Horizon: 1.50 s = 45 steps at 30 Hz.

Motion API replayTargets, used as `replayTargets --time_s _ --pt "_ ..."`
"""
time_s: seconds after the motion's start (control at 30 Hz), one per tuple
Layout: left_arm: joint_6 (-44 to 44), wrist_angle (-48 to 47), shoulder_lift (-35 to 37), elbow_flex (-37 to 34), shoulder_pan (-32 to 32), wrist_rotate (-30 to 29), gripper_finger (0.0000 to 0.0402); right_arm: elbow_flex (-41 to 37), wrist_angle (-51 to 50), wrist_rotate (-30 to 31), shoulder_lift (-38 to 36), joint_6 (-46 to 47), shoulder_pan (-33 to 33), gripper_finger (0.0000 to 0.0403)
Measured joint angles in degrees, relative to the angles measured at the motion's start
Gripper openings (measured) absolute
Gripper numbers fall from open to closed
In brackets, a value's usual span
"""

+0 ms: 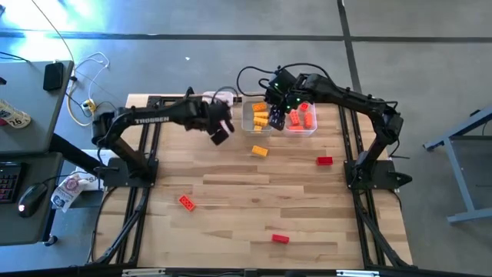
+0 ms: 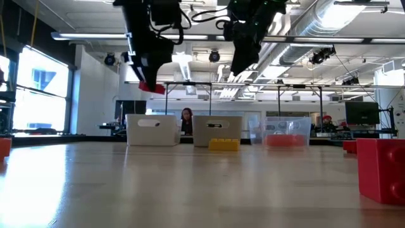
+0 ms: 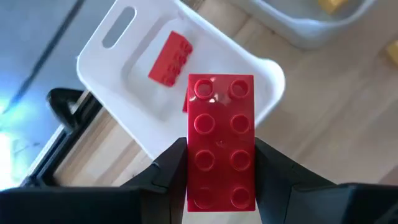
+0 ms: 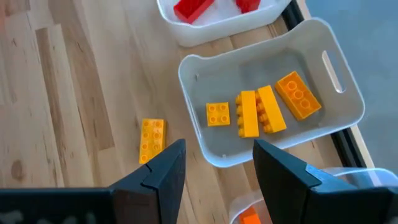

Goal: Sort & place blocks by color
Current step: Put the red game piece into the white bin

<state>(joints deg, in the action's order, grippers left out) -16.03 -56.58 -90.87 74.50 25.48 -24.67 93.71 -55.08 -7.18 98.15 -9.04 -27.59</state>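
Observation:
My left gripper (image 3: 221,152) (image 1: 221,134) is shut on a red two-by-four brick (image 3: 221,124), in the air just near of the far-left white bin (image 3: 124,93). In that bin lies a red brick (image 3: 171,57). My right gripper (image 4: 217,155) (image 1: 275,117) hangs open and empty above the middle bin (image 4: 336,118), which holds several yellow-orange bricks (image 4: 258,112). The far-right bin (image 1: 306,129) holds orange-red bricks. Loose on the table lie a yellow-orange brick (image 1: 260,151), two red bricks (image 1: 324,161) (image 1: 280,238) and an orange-red one (image 1: 187,202). My left gripper pinches the red brick between its two fingers (image 3: 171,165), one on each long side (image 3: 193,168), on the half nearer the wrist. The studded face is turned toward the wrist camera, and the free end juts out past the fingertips. The brick (image 2: 152,87) is lifted clear of the table.
The three bins stand in a row along the table's far edge. Wide bare wood lies in the table's middle and near part. A red brick (image 2: 380,168) looms close in the low view. A desk with a keyboard and mouse (image 1: 27,196) stands left of the table.

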Motion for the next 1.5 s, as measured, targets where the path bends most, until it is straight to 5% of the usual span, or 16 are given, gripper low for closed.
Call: replayTargets --time_s 0.23,0.73,1.5 --pt "5.03 4.95 -0.15 0.0 9.42 9.85 0.0117 0.0 0.73 -0.26 0.0 1.54 1.31 0.0174" --pt "10.3 12.5 -8.75 0.04 20.04 18.87 0.0117 0.02 1.4 3.55 1.5 2.8 8.33 0.0174" --pt "14.38 13.17 -14.49 0.04 20.41 18.62 0.0179 0.02 -0.8 2.9 16.29 2.96 12.2 0.0174"
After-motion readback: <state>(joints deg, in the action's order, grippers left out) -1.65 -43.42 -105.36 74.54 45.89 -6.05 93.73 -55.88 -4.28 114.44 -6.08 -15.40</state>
